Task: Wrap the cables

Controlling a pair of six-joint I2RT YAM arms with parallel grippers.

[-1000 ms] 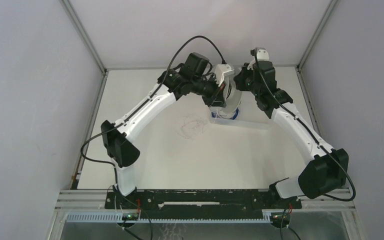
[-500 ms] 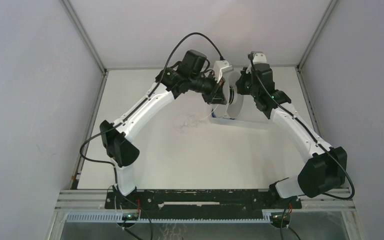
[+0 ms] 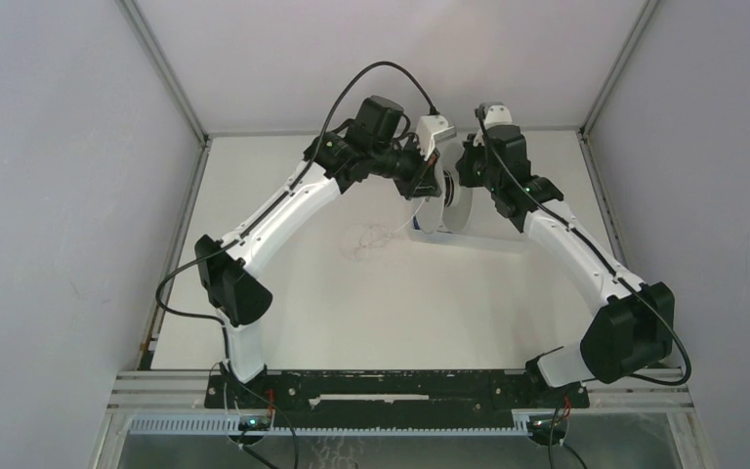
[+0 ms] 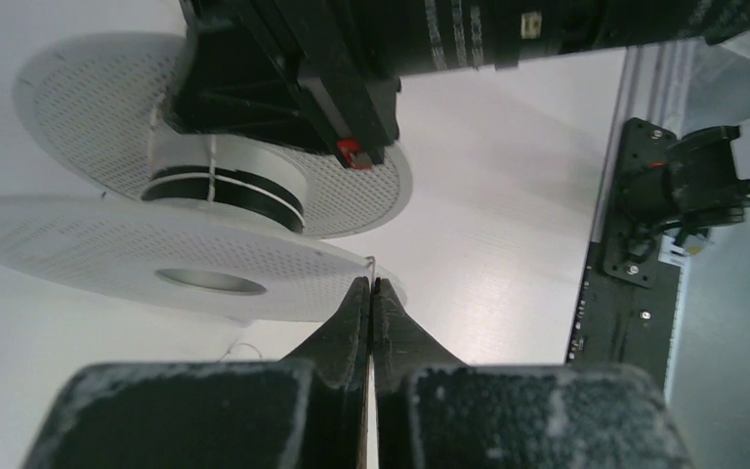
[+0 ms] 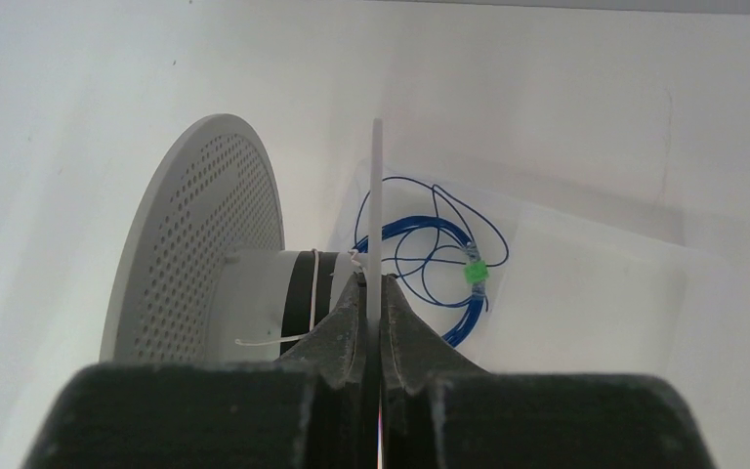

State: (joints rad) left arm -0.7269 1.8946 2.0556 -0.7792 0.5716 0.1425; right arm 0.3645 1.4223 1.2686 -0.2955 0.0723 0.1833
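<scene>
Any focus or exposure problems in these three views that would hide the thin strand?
Top external: even light, sharp, yet the pale strand barely separates from the white table. Left wrist: the left gripper is blurred at its near housing, the spool sharp. Right wrist: white surroundings nearly wash out; the blue cable coil is crisp.

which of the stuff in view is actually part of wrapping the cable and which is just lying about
In the job:
- thin pale strand, in loose loops
- perforated spool
- left claw, shut on the strand
- right claw, clamping one spool flange

Lying about:
- blue wire coil with a green tie
- clear tray holding that coil
</scene>
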